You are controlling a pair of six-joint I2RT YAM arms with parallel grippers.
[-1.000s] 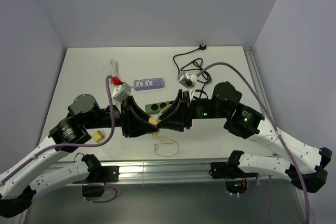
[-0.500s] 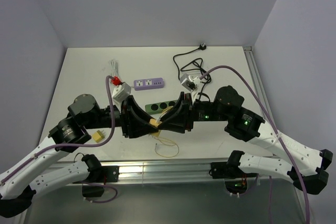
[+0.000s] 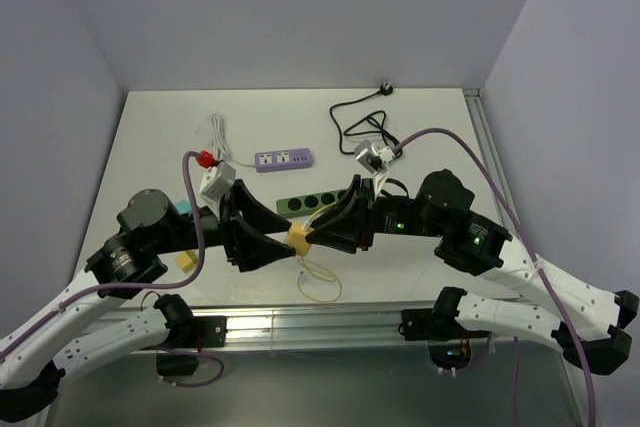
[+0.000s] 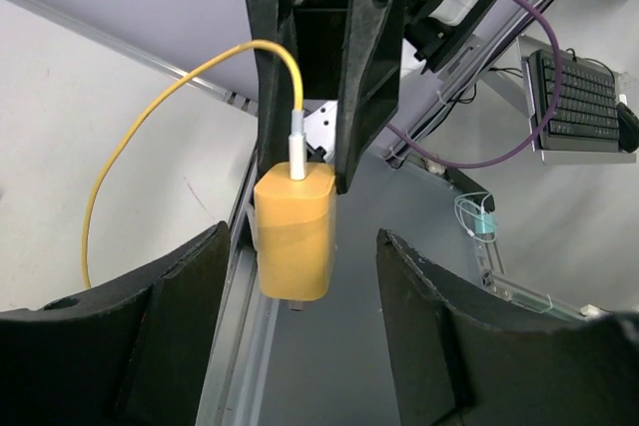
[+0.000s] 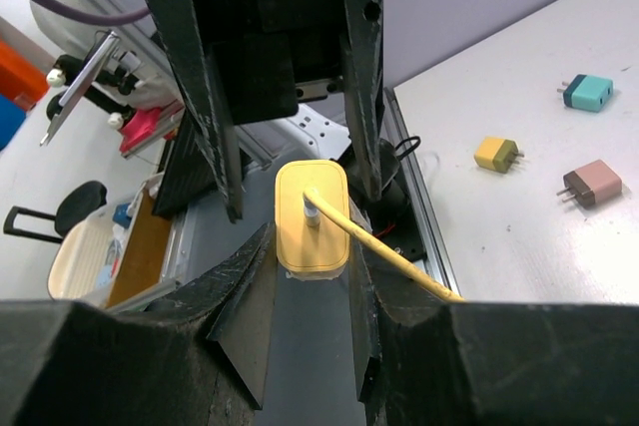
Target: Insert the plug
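Right pincer (image 5: 312, 251) clenched on the yellow plug (image 5: 312, 209); left pincer (image 4: 302, 244) released, flanking it without touching.

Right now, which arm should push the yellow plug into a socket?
The right arm. Its hand is pinching the yellow plug, while the left hand is open around it, not touching. The green power strip lies just beyond both hands, so the right probably only needs to carry the plug over.
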